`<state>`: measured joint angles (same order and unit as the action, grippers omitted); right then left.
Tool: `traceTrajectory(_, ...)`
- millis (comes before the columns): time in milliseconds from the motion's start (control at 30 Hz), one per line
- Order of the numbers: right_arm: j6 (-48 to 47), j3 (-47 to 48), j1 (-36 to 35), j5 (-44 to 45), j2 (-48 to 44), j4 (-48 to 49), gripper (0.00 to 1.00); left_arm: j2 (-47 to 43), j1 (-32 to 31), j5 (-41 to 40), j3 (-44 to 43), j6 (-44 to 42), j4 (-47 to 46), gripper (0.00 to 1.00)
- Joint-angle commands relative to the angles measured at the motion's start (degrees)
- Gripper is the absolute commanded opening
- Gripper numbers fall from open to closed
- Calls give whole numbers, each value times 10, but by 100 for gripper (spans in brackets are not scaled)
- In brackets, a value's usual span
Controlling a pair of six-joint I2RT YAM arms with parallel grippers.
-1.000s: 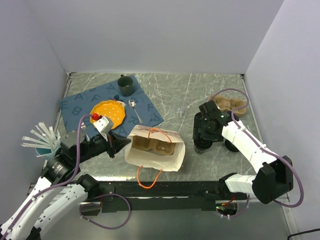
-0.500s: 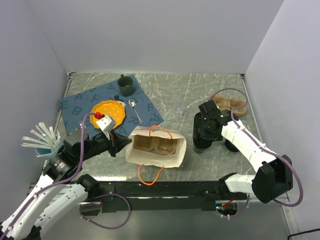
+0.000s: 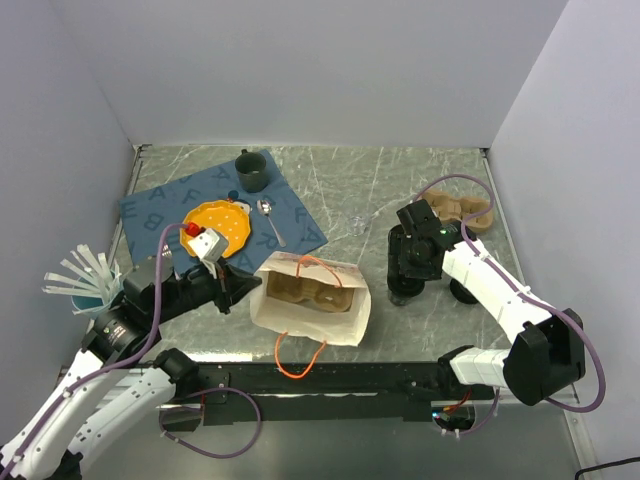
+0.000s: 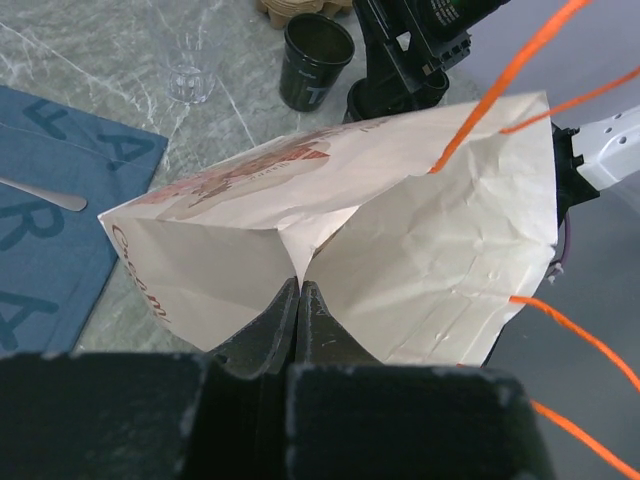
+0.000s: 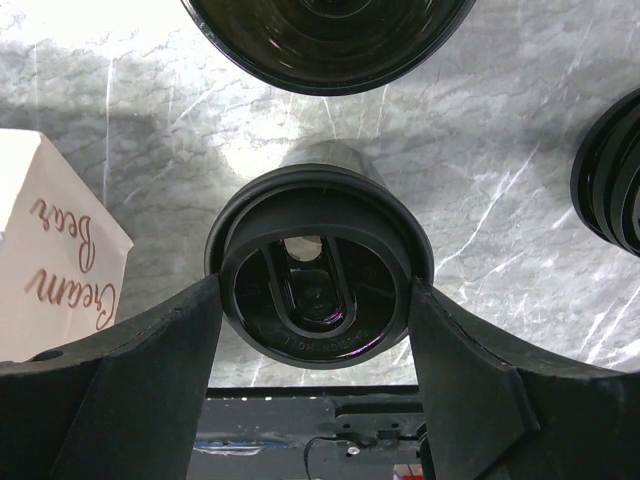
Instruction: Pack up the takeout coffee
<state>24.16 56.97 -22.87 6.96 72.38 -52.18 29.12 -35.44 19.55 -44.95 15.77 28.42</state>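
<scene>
A white paper bag [image 3: 310, 305] lies open-topped at the front middle with a brown pulp tray [image 3: 305, 292] inside it. My left gripper [image 3: 240, 285] is shut on the bag's left edge, seen pinched between the jaws in the left wrist view [image 4: 298, 290]. My right gripper [image 3: 408, 272] is shut on a dark cup with a black lid [image 5: 318, 265], the fingers [image 5: 150, 340] against both sides of the lid. An open dark cup [image 5: 325, 30] stands just beyond it and also shows in the left wrist view [image 4: 315, 60].
A second pulp tray [image 3: 462, 212] lies at the back right. Black lids [image 3: 462, 291] sit right of my right gripper. A blue placemat [image 3: 160, 205] holds an orange plate [image 3: 215, 225], a spoon [image 3: 270, 222] and a green mug [image 3: 251, 170]. A small glass [image 4: 188, 80] stands mid-table.
My left gripper has hardly moved while holding the bag's edge, and the bag has hardly moved either. The right arm has hardly moved.
</scene>
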Motion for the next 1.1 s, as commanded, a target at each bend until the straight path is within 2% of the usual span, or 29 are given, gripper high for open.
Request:
traceTrajectory(0,-10,1,3,4,-4,6,64,7,-2,-2,-30,9,-12,1)
traceTrajectory(500,-19,2,3,-4,-53,-13,62,1,-2,2,-20,15,-35,1)
traceTrajectory(600,-19,27,3,-5,-65,-32,61,2,-2,1,-21,16,-32,1)
traceTrajectory(833,-46,145,2,-29,-100,-78,60,14,-2,-2,-25,31,-29,1)
traceTrajectory(1067,-90,293,1,-110,-133,-120,57,38,-2,-7,-39,47,-19,1)
